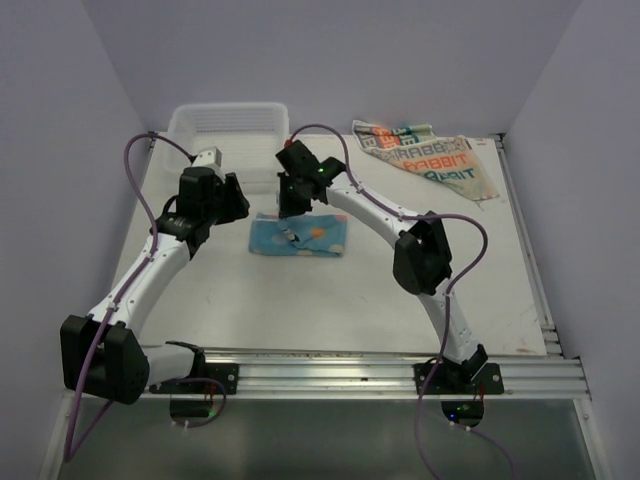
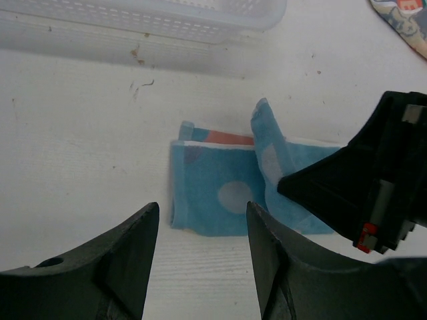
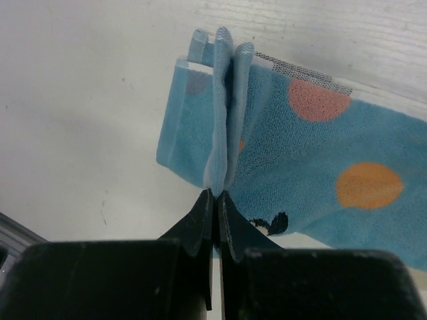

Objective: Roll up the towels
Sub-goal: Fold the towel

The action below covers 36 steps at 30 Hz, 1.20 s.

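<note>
I'm looking down from above and behind both arms, taking in the whole table (image 1: 300, 300). My left wrist camera is peering forward and down between its own fingers (image 2: 127, 267), fairly near the blue towel (image 2: 220, 193). The right wrist camera is hovering very close over that same towel, which all three views are sharing.

Links: white tubular arm segments (image 1: 150, 268), alike on both arms.
Joints: blocky matte-black motor housings (image 1: 100, 355).
Cabling: thin purple cables (image 1: 138, 178) looping along each arm.
Bases: black mounting plates (image 1: 455, 376).
Left gripper (image 2: 200, 213): two broad, black, tapering fingers (image 2: 127, 260).
Right gripper (image 3: 215, 199): flat black fingers (image 3: 200, 217) with thin tips; small red tab (image 2: 364, 233) on its side.
Indicator: green light (image 1: 320, 170) on the right wrist.
</note>
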Tool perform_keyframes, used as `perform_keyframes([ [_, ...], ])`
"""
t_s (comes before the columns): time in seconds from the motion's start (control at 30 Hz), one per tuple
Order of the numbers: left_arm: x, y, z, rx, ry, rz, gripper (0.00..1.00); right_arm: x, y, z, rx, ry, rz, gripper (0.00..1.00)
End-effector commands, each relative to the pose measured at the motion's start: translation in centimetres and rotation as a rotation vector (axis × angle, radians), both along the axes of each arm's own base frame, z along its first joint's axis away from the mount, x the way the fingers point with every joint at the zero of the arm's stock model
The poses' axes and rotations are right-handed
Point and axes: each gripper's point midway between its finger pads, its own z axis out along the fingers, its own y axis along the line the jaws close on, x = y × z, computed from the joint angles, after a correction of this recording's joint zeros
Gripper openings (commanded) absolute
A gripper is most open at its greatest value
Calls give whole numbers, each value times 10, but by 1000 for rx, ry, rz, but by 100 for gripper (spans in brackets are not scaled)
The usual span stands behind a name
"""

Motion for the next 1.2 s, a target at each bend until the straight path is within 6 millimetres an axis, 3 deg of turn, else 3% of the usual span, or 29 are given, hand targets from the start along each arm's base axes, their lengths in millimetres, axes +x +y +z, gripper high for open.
perform_keyframes([
  [0.0, 3, -4, 14, -12, -54, -22, 59, -3, 19, -27, 46, 55, 22, 0],
  [0.23, 2, -6, 12, -21, -49, -28, 59, 2, 25, -53, 61, 60, 14, 0],
  [0.43, 2, -7, 10, -23, -46, -35, 60, 5, 36, -63, 99, 72, 13, 0],
  [0.5, 2, -8, 10, -25, -45, -36, 60, 5, 40, -64, 124, 71, 20, 4],
  [0.6, 2, -8, 10, -26, -45, -37, 60, 2, 52, -58, 197, 68, 58, 11],
  [0.67, 2, -8, 11, -26, -47, -36, 60, -2, 60, -54, 247, 76, 92, 24],
  [0.77, 2, -7, 10, -25, -46, -35, 60, -7, 63, -47, 271, 77, 120, 28],
  [0.87, 2, -6, 12, -23, -51, -31, 60, -6, 63, -38, 303, 61, 119, 40],
  [1.03, 1, -2, 15, -9, -61, -14, 61, 4, 52, -1, 389, 15, 97, 48],
  [1.1, 1, 0, 15, -2, -63, -6, 61, 10, 37, 3, 396, 5, 72, 49],
  [1.13, 1, 1, 16, -1, -65, -3, 61, 12, 30, 25, 428, -30, 62, 49],
  [1.17, 1, 1, 15, 0, -65, -2, 61, 11, 21, 19, 434, -31, 41, 49],
])
